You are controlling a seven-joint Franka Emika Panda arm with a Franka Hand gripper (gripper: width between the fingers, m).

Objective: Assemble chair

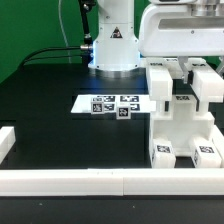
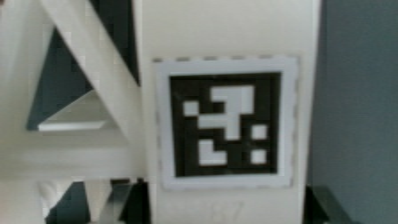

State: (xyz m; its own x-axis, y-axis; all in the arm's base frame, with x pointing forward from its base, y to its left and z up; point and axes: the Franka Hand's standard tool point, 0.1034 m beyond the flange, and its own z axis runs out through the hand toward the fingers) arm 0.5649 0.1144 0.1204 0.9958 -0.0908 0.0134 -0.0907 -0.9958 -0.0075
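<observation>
The partly built white chair (image 1: 178, 122) stands on the black table at the exterior view's right, with tags on its lower front blocks. My gripper (image 1: 192, 70) reaches down onto its top. In the wrist view a white level chair piece (image 2: 222, 45) bearing a black-and-white tag (image 2: 222, 125) fills the frame, and my gripper (image 2: 226, 208) is shut on it. A dark finger (image 2: 146, 203) presses against each side of the piece. Slanted white chair bars (image 2: 71, 90) show beside it. The part below the fingers is hidden.
The marker board (image 1: 84, 102) lies flat mid-table, beside the chair. The robot base (image 1: 113, 45) stands at the back. A long white border rail (image 1: 90, 178) runs along the front, and another (image 1: 6, 142) sits at the exterior view's left.
</observation>
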